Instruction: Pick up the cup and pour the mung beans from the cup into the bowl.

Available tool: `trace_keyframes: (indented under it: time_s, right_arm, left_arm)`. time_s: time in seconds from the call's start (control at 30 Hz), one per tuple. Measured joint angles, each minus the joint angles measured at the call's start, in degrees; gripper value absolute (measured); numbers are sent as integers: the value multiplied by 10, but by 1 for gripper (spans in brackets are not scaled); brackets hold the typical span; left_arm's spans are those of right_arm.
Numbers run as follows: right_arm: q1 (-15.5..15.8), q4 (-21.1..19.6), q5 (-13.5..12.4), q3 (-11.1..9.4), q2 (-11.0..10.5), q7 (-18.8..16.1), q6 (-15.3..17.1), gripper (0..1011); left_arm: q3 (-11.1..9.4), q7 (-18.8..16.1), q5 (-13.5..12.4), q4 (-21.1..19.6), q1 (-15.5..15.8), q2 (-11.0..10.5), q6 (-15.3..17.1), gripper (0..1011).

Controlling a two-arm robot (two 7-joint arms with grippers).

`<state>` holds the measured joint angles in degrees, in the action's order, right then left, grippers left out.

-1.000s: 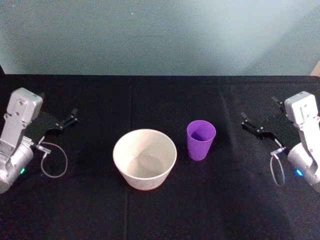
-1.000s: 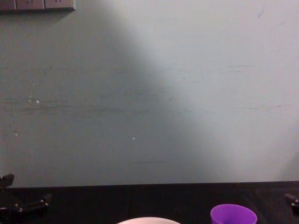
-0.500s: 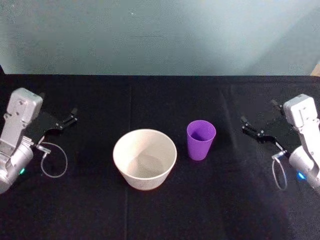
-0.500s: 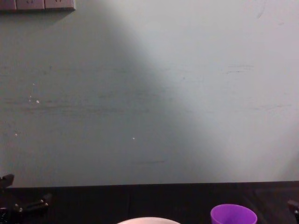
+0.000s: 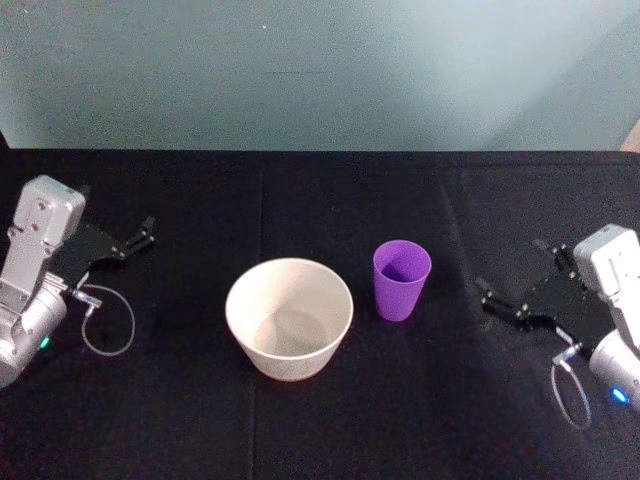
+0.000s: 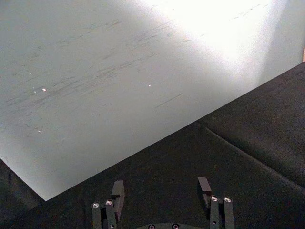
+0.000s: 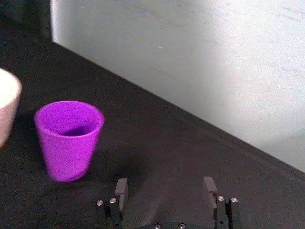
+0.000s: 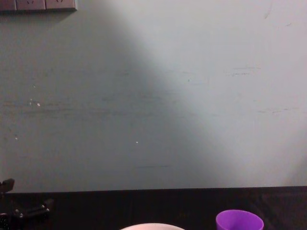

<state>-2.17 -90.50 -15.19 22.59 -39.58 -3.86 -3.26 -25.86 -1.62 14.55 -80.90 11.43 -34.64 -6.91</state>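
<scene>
The purple cup (image 5: 402,280) stands upright on the black cloth, just right of the wide whitish bowl (image 5: 243,332). I cannot make out mung beans inside the cup. My right gripper (image 5: 512,268) hovers open to the right of the cup, a good gap away, with its fingers pointing toward it. In the right wrist view, the cup (image 7: 69,138) and a sliver of the bowl (image 7: 8,105) lie ahead of the open right gripper (image 7: 165,188). Far to the left, my left gripper (image 5: 115,207) sits parked and open, its spread fingers (image 6: 117,191) holding nothing. The chest view catches the cup rim (image 8: 239,221) and bowl rim (image 8: 151,226).
The black cloth table (image 5: 320,200) runs back to a pale teal wall (image 5: 320,70). A thin cable loop (image 5: 108,322) hangs by the left wrist and another cable loop (image 5: 575,395) by the right. Open cloth lies between the right gripper and the cup.
My right arm has dropped toward the table's front and left the chest view's right edge; its gripper stays open. Cup, bowl and left arm have not moved.
</scene>
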Motion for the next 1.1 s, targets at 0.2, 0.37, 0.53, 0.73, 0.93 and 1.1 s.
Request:
trace_keyframes:
  time_s: [0.2, 0.37, 0.53, 0.73, 0.93, 1.1]
  right_arm:
    - [11, -15, 3, 6, 3, -22, 7, 1003]
    - [13, -21, -1, 10, 15, -44, 8, 1003]
    - [10, -24, -8, 13, 30, -66, 7, 1003]
    - [5, -14, -21, 14, 47, -91, 4, 1003]
    - [-3, 1, -30, 13, 66, -114, 3, 1003]
    - [-15, 20, -29, 15, 85, -126, 3, 1003]
  left_arm:
    - [0, 0, 0, 0, 0, 0, 0, 1000]
    - [0, 0, 0, 0, 0, 0, 0, 1000]
    - [0, 0, 0, 0, 0, 0, 0, 1000]
    - [0, 0, 0, 0, 0, 0, 0, 1000]
    - [0, 0, 0, 0, 0, 0, 0, 1000]
    - [0, 0, 0, 0, 0, 0, 0, 1000]
